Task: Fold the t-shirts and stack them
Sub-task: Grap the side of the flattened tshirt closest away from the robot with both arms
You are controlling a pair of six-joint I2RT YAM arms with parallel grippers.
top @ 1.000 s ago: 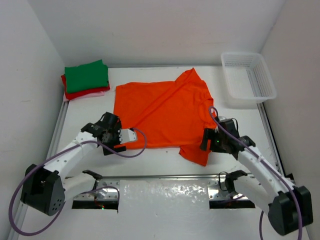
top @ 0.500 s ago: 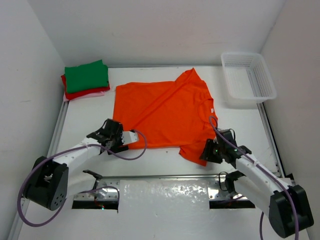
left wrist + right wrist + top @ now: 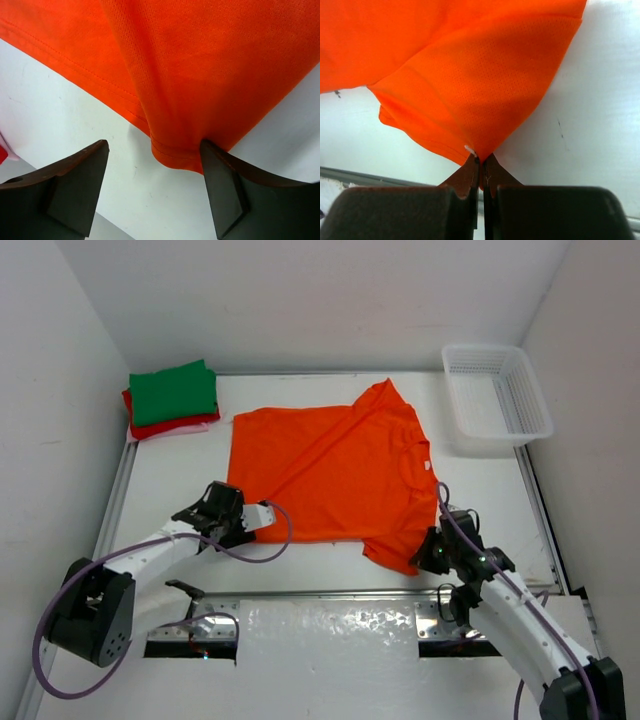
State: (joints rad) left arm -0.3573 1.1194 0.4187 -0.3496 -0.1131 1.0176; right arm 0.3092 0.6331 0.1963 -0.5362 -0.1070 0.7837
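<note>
An orange t-shirt lies spread flat in the middle of the table, with its sleeves sticking out at the right end. My right gripper is at its near right corner, shut on the tip of the cloth; its fingers are pressed together with fabric between them. My left gripper is at the near left corner and stands open. The hem corner lies between the fingers, against the right one. A folded green t-shirt lies on a red one at the back left.
A white mesh basket stands at the back right. White walls close in the table on three sides. A metal rail runs along the near edge in front of the arm bases.
My right gripper has shut on the orange shirt's near right corner and drawn back toward the near edge, tugging that corner. The left gripper shifted slightly nearer and stayed open.
</note>
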